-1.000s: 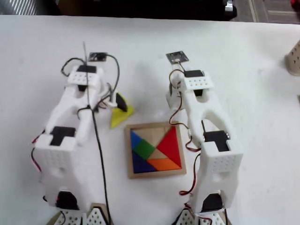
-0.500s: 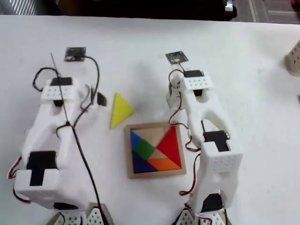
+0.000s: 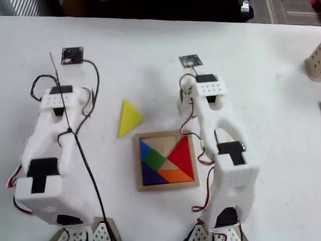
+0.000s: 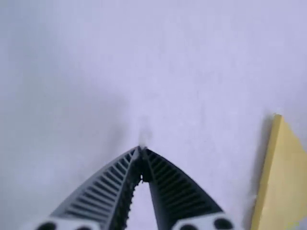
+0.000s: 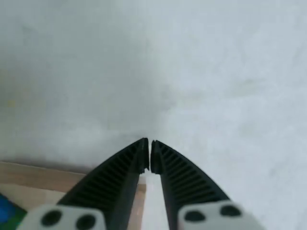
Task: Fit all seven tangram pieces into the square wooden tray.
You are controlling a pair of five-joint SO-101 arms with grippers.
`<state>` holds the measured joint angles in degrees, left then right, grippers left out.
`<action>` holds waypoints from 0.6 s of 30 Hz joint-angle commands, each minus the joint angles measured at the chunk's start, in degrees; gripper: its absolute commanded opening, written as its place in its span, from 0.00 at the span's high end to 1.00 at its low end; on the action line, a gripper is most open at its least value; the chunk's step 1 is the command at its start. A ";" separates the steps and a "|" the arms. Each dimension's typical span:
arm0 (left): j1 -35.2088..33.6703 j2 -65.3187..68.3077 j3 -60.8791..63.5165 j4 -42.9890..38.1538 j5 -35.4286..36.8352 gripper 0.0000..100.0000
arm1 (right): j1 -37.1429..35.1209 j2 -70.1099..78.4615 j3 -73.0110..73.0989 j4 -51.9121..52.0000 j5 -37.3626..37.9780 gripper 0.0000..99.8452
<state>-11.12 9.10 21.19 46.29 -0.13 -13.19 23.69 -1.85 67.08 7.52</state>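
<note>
Your left gripper (image 4: 142, 154) has its fingers pressed together and holds nothing, pointing at the white table (image 3: 261, 80). The yellow triangle (image 3: 129, 116) lies flat near it. Your right gripper (image 5: 147, 146) is also pressed together and empty, close to an edge of the wooden tray (image 3: 163, 134). The triangle rests on the table near the tray's far left corner, not touching it. Blue, green, red and orange pieces (image 3: 180, 156) sit in the tray, with bare wood showing along its far side.
</note>
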 commanded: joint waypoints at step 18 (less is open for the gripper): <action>-6.55 13.32 -17.85 0.79 3.34 0.98 | -23.96 -7.43 4.66 -18.15 -13.36 0.88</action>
<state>-16.92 22.46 7.74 45.58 2.51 -35.87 15.52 3.52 53.80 -5.32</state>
